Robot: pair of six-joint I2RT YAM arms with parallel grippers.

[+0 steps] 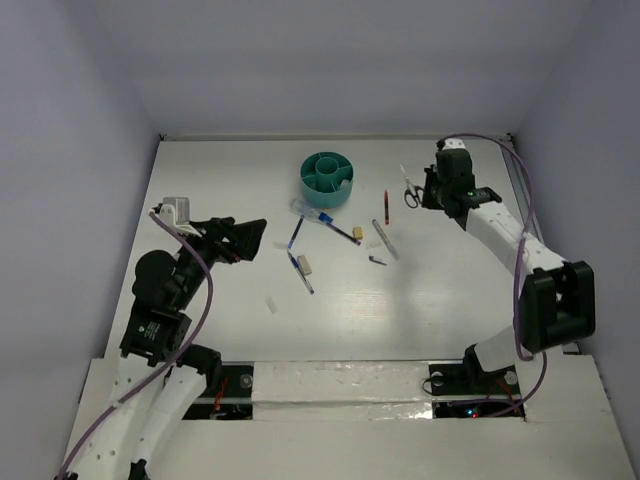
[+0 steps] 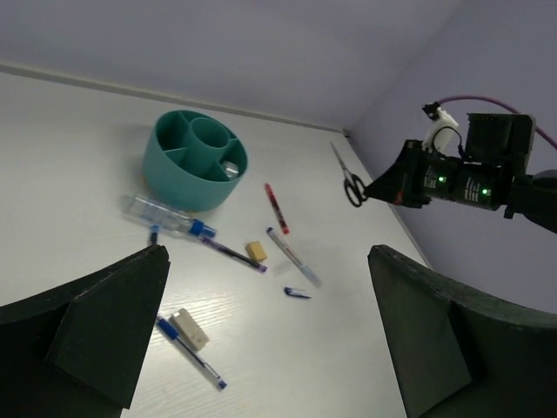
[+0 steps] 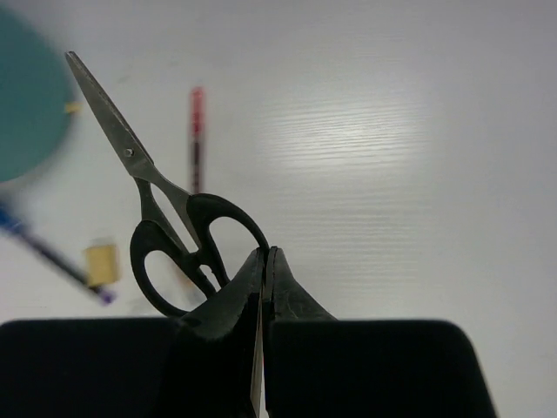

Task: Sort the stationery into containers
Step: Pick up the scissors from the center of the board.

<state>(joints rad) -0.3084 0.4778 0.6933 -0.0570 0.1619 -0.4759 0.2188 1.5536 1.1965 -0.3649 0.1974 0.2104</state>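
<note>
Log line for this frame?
right jaws: shut at scissors handle, hold unclear | left jaws: open | pens: on table, outside cup

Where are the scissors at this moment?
In the top view the scissors are at the far right of the table, just right of the red pen, their black handles at the tips of the right fingers.

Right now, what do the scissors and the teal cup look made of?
Scissors: blades look like bare steel, grey with a dull sheen; handles look like black moulded plastic, slightly glossy. Teal cup: probably plastic, given its uniform colour, smooth satin wall and moulded dividers.
</note>
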